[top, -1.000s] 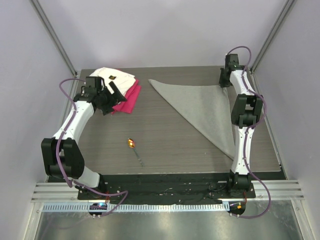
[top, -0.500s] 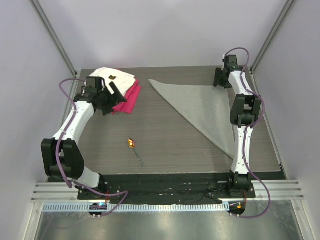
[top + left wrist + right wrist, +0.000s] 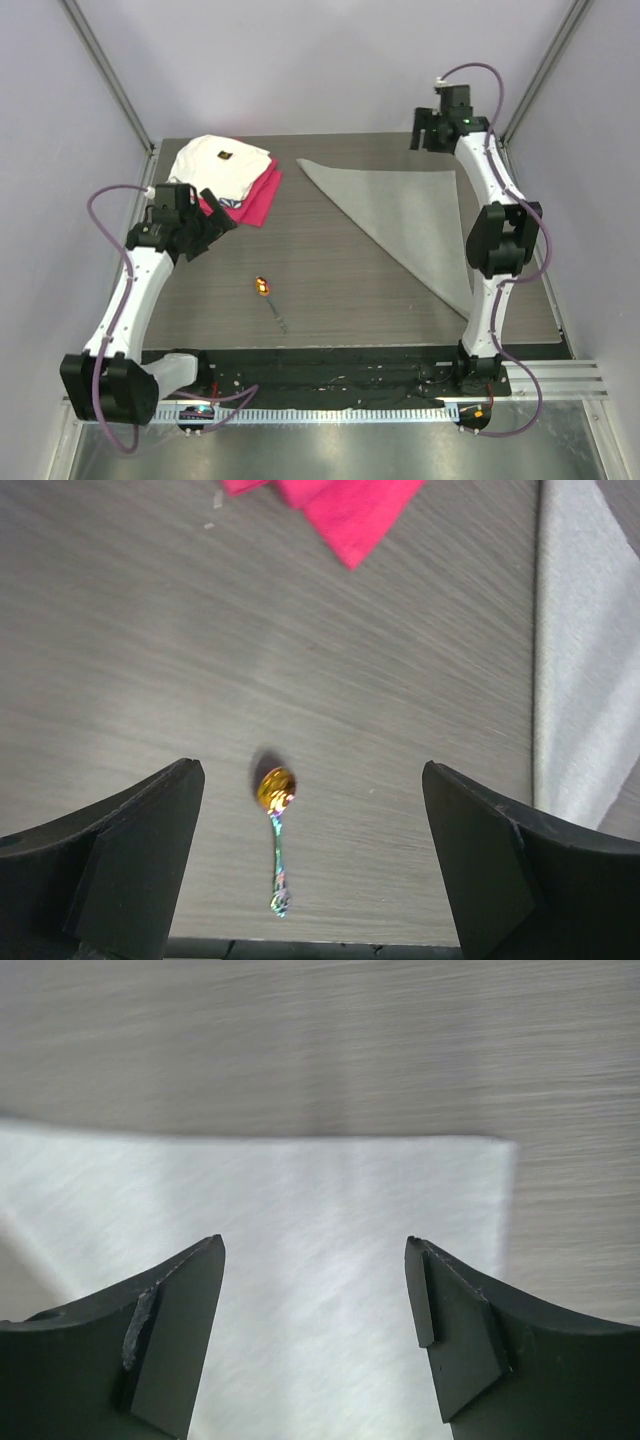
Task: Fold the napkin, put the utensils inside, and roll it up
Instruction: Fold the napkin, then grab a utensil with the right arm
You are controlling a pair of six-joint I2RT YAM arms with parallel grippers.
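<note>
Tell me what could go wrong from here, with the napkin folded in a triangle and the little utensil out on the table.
The utensil is thin and lies flat on the table, so the open left tool above it may skid off or push it away. Nothing holds the napkin; the right tool hangs open over its corner, so a nudge might undo the fold.

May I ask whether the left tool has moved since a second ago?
Yes: the left tool drew nearward, away from the magenta folded cloth.
</note>
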